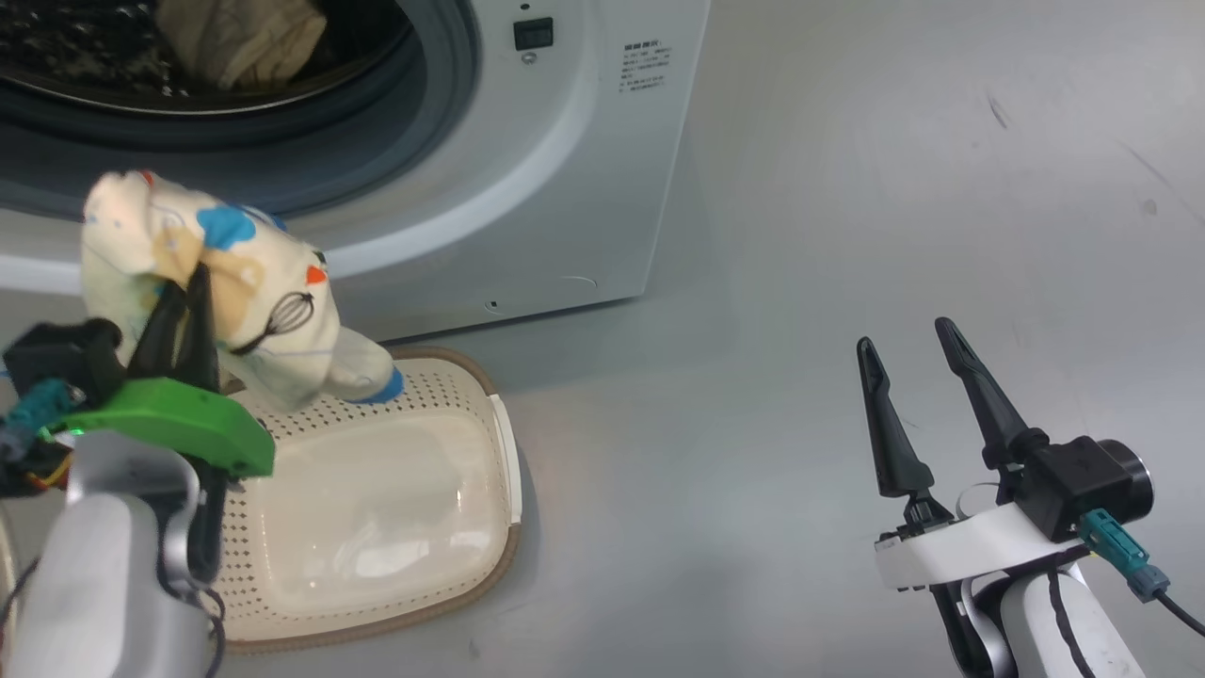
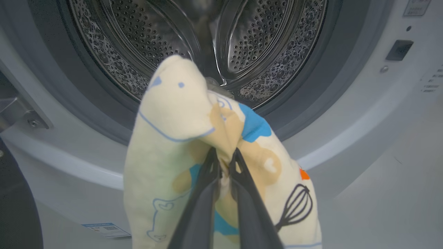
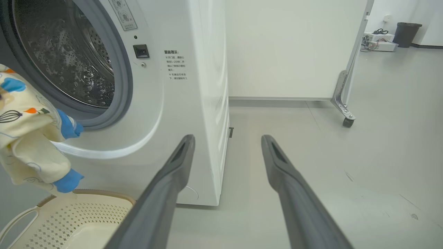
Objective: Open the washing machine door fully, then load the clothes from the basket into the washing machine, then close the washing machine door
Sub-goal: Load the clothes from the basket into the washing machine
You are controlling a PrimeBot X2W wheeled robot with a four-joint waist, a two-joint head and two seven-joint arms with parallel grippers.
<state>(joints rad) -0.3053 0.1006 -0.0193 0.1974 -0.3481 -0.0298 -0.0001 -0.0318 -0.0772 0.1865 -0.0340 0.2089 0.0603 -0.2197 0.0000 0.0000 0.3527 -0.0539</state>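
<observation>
The washing machine (image 1: 565, 169) stands with its opening uncovered and the steel drum (image 2: 242, 41) showing. A dark slab (image 2: 15, 207) beside the hinge at the left looks like the washing machine door's inner side. One cream garment (image 1: 240, 38) lies inside the drum. My left gripper (image 1: 188, 282) is shut on another of the clothes (image 2: 173, 114), cream with blue patches and a whisk print, held up before the opening's lower rim and above the basket (image 1: 452, 395). The basket's bottom looks bare. My right gripper (image 1: 908, 344) stands open over the floor to the right, holding nothing.
Grey floor (image 1: 847, 188) stretches to the right of the machine. A white partition on castors (image 3: 346, 117) stands behind the machine, with a dark bin (image 3: 406, 33) farther back. The basket sits right against the machine's front.
</observation>
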